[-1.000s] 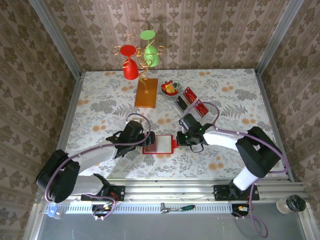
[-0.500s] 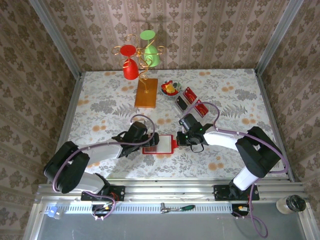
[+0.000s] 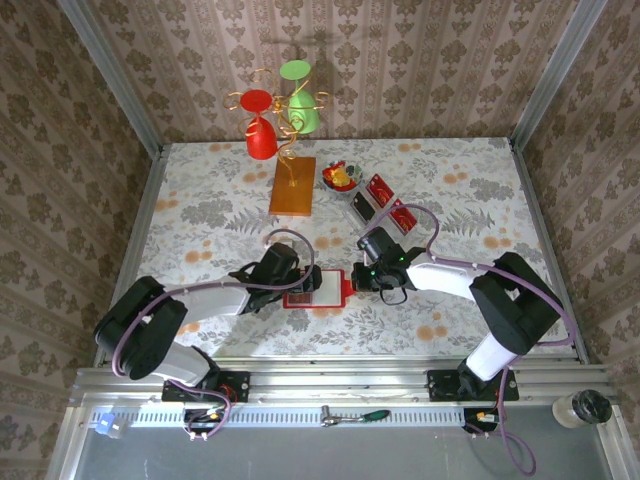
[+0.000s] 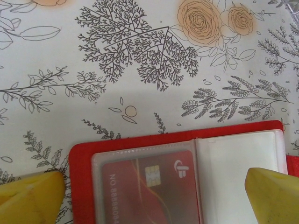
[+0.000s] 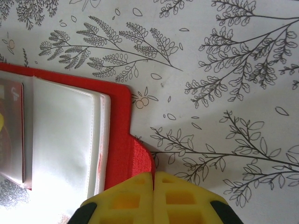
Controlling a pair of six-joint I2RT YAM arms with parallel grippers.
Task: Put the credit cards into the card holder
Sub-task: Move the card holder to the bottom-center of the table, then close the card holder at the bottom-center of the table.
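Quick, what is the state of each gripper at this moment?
Left gripper: open, fingers apart over the card holder, holding nothing.
Right gripper: shut, tips at the card holder's red flap; whether it pinches it cannot be told.

The card holder (image 3: pixel 322 288) lies open on the table (image 3: pixel 200 200), near its front edge, between the left gripper (image 3: pixel 305 282) and the right gripper (image 3: pixel 353 280). 1 credit card (image 4: pixel 147 184) sits in the pocket beneath the left gripper.

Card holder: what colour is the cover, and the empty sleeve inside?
Card holder cover red; empty sleeve pale white, clearest in the right wrist view.
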